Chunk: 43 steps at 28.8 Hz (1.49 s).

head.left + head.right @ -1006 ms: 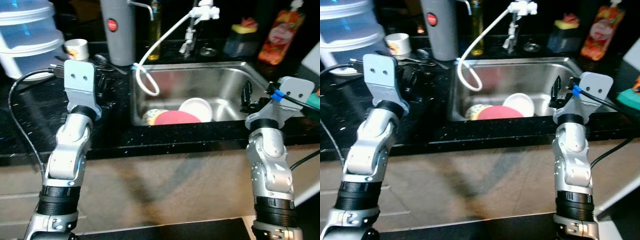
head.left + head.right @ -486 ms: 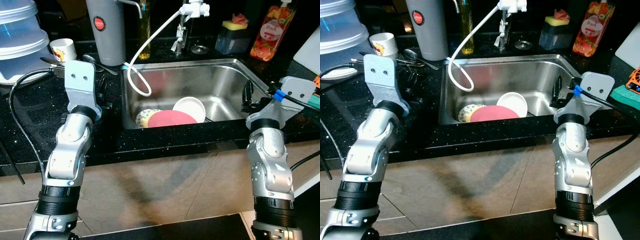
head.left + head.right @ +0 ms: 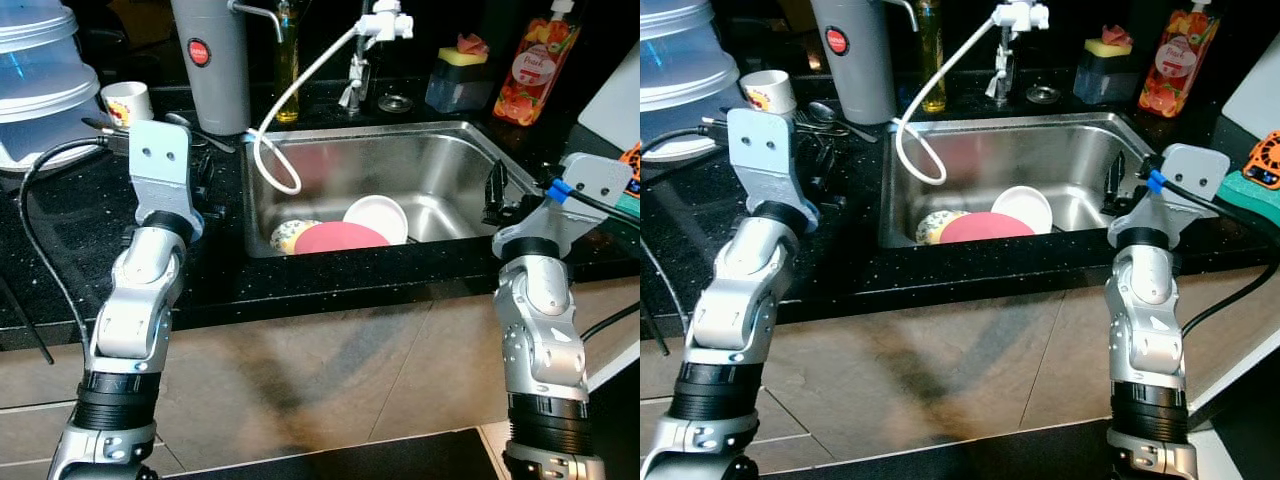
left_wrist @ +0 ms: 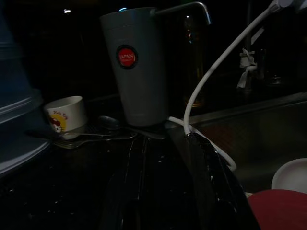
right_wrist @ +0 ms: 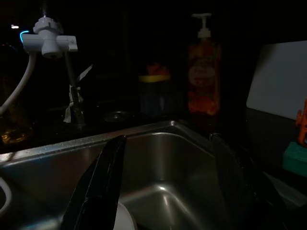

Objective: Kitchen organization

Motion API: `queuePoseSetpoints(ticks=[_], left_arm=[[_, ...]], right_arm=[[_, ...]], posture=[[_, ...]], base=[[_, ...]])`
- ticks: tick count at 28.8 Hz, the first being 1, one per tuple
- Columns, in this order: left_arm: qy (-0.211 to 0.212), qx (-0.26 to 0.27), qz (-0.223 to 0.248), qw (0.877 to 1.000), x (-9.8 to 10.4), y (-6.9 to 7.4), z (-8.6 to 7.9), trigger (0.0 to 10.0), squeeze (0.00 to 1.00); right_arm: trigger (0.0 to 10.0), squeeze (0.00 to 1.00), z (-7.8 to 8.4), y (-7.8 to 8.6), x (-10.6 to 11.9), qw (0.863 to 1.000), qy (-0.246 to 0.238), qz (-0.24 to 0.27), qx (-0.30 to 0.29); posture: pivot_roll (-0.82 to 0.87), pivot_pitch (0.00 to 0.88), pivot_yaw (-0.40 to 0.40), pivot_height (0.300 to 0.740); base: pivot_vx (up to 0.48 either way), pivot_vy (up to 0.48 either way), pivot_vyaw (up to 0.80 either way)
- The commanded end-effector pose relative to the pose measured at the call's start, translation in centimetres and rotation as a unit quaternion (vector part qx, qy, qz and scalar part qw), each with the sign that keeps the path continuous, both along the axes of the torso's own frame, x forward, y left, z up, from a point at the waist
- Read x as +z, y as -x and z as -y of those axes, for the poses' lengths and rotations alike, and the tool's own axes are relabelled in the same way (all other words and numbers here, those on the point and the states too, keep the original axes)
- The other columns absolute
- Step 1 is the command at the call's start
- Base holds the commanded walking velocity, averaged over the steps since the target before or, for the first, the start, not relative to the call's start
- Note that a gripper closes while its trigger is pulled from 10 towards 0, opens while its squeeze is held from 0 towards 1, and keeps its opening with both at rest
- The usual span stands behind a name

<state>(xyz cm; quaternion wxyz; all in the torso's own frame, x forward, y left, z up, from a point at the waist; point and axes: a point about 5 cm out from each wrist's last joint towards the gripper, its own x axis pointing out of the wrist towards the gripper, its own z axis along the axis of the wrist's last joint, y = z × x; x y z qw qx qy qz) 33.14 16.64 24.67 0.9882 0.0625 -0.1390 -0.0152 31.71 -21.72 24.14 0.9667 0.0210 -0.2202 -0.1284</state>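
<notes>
While both arms hover, a speckled black counter (image 3: 60,215) surrounds a steel sink (image 3: 440,165) holding a red plate (image 3: 340,238). Left end effector (image 4: 168,191) and right end effector (image 5: 168,187) both have their fingers apart, empty.

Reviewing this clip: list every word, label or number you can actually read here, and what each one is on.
"JAPAN": top line in the red round badge on the grey dispenser; the smaller line under it is too blurred to read.
Print on the small white cup: a red and yellow picture, no legible words.
Label on the orange soap bottle: too small and blurred.
</notes>
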Motion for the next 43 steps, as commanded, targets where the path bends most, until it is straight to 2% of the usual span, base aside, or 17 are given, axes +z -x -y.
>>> queuePoseSetpoints(ticks=[1,8,12,13,16,17,19,21,22,27,28,30,32,33,34,39,43], left_arm=[[0.002,-0.002,-0.009,1.000,-0.3,0.1,0.0,10.0,0.00],[0.002,0.004,-0.013,1.000,-0.4,0.1,0.0,10.0,0.00],[-0.007,0.040,-0.036,0.999,-0.5,0.0,-0.6,10.0,0.00],[0.003,0.072,-0.048,0.996,-0.5,0.1,-1.3,10.0,0.00],[-0.036,0.170,-0.102,0.980,-1.3,0.5,-3.6,10.0,0.00],[-0.036,0.170,-0.102,0.980,-1.3,0.5,-3.6,10.0,0.00],[0.001,0.243,-0.130,0.961,-1.6,1.1,-6.1,10.0,0.00],[0.041,0.320,-0.150,0.935,-1.8,2.1,-9.0,10.0,0.00],[0.041,0.320,-0.150,0.935,-1.8,2.1,-9.0,10.0,0.00],[0.087,0.445,-0.192,0.871,-3.2,5.2,-14.1,10.0,0.00],[0.082,0.460,-0.193,0.863,-3.3,5.8,-14.6,10.0,0.00],[0.082,0.460,-0.193,0.863,-3.3,5.8,-14.6,10.0,0.00],[0.125,0.490,-0.219,0.834,-4.9,6.9,-15.5,10.0,0.00],[0.138,0.494,-0.228,0.828,-5.5,7.1,-15.6,10.0,0.00],[0.142,0.495,-0.230,0.826,-5.8,7.1,-15.7,10.0,0.00],[0.176,0.439,-0.232,0.850,-5.9,5.7,-14.6,10.0,0.00],[0.188,0.425,-0.244,0.851,-6.2,5.5,-14.2,10.0,0.00]], right_arm=[[10.0,0.00,0.2,0.2,0.0,1.000,-0.003,0.001,-0.004],[10.0,0.00,0.1,0.2,0.0,1.000,-0.004,0.001,-0.003],[10.0,0.00,0.1,0.2,-0.1,1.000,-0.004,0.000,-0.003],[10.0,0.00,0.1,0.2,-0.1,1.000,-0.003,0.000,-0.003],[10.0,0.00,0.1,0.1,-0.2,1.000,-0.004,-0.002,-0.002],[10.0,0.00,0.1,0.1,-0.2,1.000,-0.004,-0.002,-0.002],[10.0,0.00,0.0,0.0,-0.2,1.000,-0.005,-0.003,0.000],[10.0,0.00,-0.2,-0.1,-0.3,1.000,-0.006,-0.005,0.005],[10.0,0.00,-0.2,-0.1,-0.3,1.000,-0.006,-0.005,0.005],[10.0,0.00,-0.6,-0.3,-0.5,1.000,-0.008,-0.008,0.012],[10.0,0.00,-0.6,-0.3,-0.6,1.000,-0.008,-0.009,0.013],[10.0,0.00,-0.6,-0.3,-0.6,1.000,-0.008,-0.009,0.013],[10.0,0.00,-0.8,-0.4,-0.7,1.000,-0.010,-0.011,0.016],[10.0,0.00,-0.9,-0.5,-0.7,1.000,-0.010,-0.011,0.019],[10.0,0.00,-1.0,-0.6,-0.7,1.000,-0.010,-0.012,0.022],[10.0,0.00,-1.1,-0.8,-0.4,1.000,-0.007,-0.008,0.026],[10.0,0.00,-1.0,-0.7,-0.3,1.000,-0.007,-0.006,0.024]], posture=[[0.09,0.034,0.022,0.740],[0.09,0.034,0.022,0.740],[0.10,0.038,0.023,0.740],[0.10,0.038,0.024,0.740],[0.11,0.043,0.022,0.740],[0.11,0.043,0.022,0.740],[0.11,0.043,0.022,0.740],[0.13,0.048,0.018,0.740],[0.13,0.048,0.018,0.740],[0.15,0.054,0.024,0.740],[0.15,0.056,0.023,0.740],[0.15,0.056,0.023,0.740],[0.16,0.054,0.016,0.740],[0.16,0.054,0.010,0.740],[0.16,0.052,0.009,0.740],[0.16,0.047,0.009,0.740],[0.16,0.044,0.011,0.740]], base=[[0.000,0.000,0.00],[0.000,0.000,0.00],[0.000,0.000,0.00],[0.000,0.000,0.00],[0.000,0.000,0.00],[0.000,0.000,0.00],[0.000,0.000,0.00],[0.000,0.000,0.00],[0.000,0.000,0.00],[0.000,0.000,0.00],[0.000,0.000,0.00],[0.000,0.000,0.00],[0.000,0.000,0.00],[0.000,0.000,0.00],[0.000,0.000,0.00],[0.000,0.000,0.00],[0.000,0.000,0.00]])
